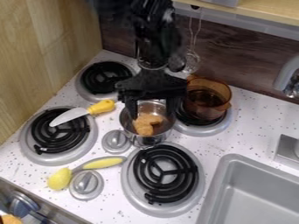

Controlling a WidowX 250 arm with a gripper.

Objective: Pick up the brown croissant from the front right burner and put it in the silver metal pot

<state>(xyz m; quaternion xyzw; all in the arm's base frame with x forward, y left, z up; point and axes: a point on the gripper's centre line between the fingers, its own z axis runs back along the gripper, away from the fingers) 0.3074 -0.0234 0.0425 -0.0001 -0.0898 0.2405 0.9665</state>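
The black gripper [152,110] hangs down over a small metal pot [153,139], its two fingers spread apart near the pot's rim. Inside the pot, below and between the fingers, lies a brown food-like piece [146,124]. The pot stands among the burners, just above the front right burner [165,173]. Close by on the right, a transparent amber pot [205,98] sits on the back right burner. Whether the fingers touch the metal pot cannot be told.
A knife with a yellow handle [102,106] lies partly over the left burner [43,146]. Nearer the front are a yellow-and-grey utensil [104,162] and two grey knobs. The sink [257,197] and faucet [286,76] are at the right; a whisk [191,59] hangs on the back wall.
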